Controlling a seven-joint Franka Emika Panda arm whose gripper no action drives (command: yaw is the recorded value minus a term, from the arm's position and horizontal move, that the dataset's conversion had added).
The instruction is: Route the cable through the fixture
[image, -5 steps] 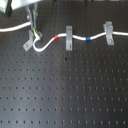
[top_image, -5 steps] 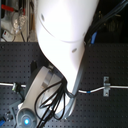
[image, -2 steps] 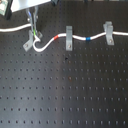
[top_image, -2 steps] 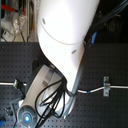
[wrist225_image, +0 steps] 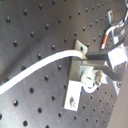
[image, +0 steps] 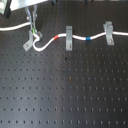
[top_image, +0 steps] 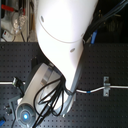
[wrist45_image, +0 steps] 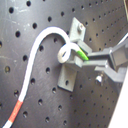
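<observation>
The end effector (wrist45_image: 89, 56) is pinching the cable (wrist45_image: 35, 55) closed at its green band right over the fixture (wrist45_image: 70, 70), curling it into a loop beside the fork, apparently so the cord can seat in the slot.

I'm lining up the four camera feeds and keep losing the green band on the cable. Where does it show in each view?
First exterior view: the green band sits upper left, at the gripper over the fixture.
Second exterior view: not visible; the arm blocks that area.
First wrist view: the band is all but hidden, just a faint speck of green below the fingers.
Second wrist view: the band is right of centre, at the fingers.
Shared landmark: the cable, which shows in all four views.
</observation>
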